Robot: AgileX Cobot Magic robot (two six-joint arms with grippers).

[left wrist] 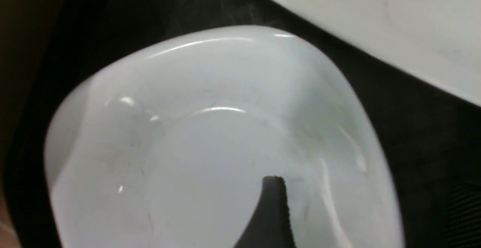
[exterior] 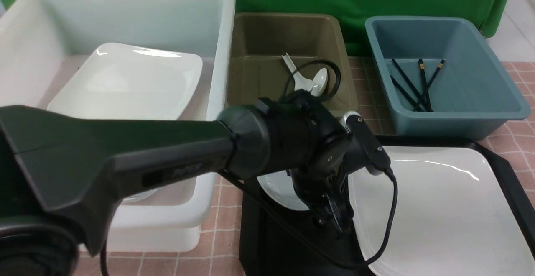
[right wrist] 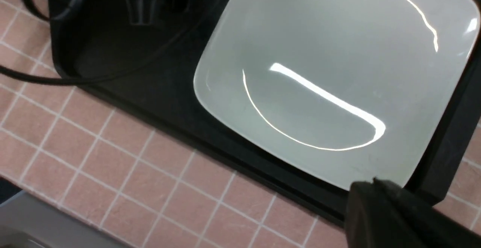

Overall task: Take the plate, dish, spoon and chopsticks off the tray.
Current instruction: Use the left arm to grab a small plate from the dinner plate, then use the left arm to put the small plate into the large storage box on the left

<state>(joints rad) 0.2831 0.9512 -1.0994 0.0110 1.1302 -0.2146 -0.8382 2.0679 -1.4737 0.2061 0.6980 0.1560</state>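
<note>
The large cream-white plate [exterior: 443, 209] lies on the right of the black tray [exterior: 508, 171]. A small bluish-white dish [exterior: 273, 188] sits on the tray's left part. My left gripper [exterior: 334, 219] points down over that dish. In the left wrist view the dish [left wrist: 195, 146] fills the frame and one finger [left wrist: 274, 210] hangs inside its rim, with the jaws open. My right gripper [right wrist: 372, 188] is shut and empty, above the tray's rim by a corner of the plate [right wrist: 330, 64]. White spoons [exterior: 311, 81] lie in the olive tub. Black chopsticks [exterior: 420, 85] lie in the blue tub.
A big white tub [exterior: 217, 58] at the left holds another large plate [exterior: 129, 79]. The olive tub [exterior: 250, 58] and blue tub [exterior: 480, 79] stand behind the tray. My left arm spans the front left. The tabletop is pink tile [right wrist: 112, 158].
</note>
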